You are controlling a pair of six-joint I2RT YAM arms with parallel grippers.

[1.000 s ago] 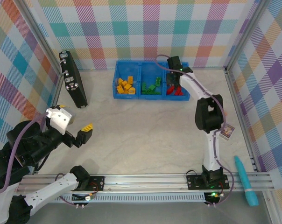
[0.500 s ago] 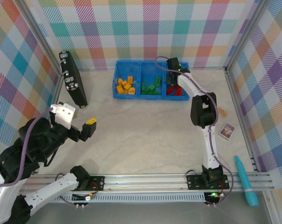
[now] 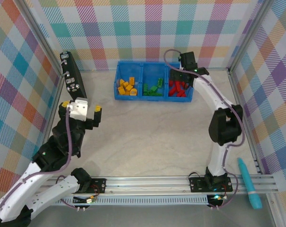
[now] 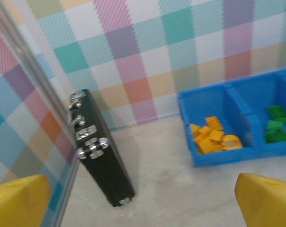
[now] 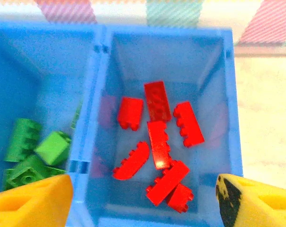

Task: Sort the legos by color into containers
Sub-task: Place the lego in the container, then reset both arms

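Observation:
The blue bin [image 3: 155, 98] stands at the back of the table with three containers side by side. Yellow-orange legos [image 3: 126, 86] fill the left one, green legos [image 3: 154, 88] the middle one, and several red legos [image 5: 159, 142] lie in the right one. My right gripper [image 5: 143, 203] hangs open over the red compartment with nothing between its fingers; from above, the right gripper [image 3: 180, 79] sits at the bin's right end. My left gripper [image 4: 142, 201] is open and empty, high over bare table, facing the bin [image 4: 214, 158]. The left gripper [image 3: 82, 106] is at mid-left.
A black case [image 3: 74, 80] leans against the left wall, close ahead of my left gripper [image 4: 100, 151]. A teal pen-like tool [image 3: 247, 182] lies at the near right by the metal rail [image 3: 147, 182]. Checked walls close in the back and both sides.
My right gripper has opened above the red compartment and its arm has swung to the right. My left arm has reached forward and turned toward the black case and the bin.

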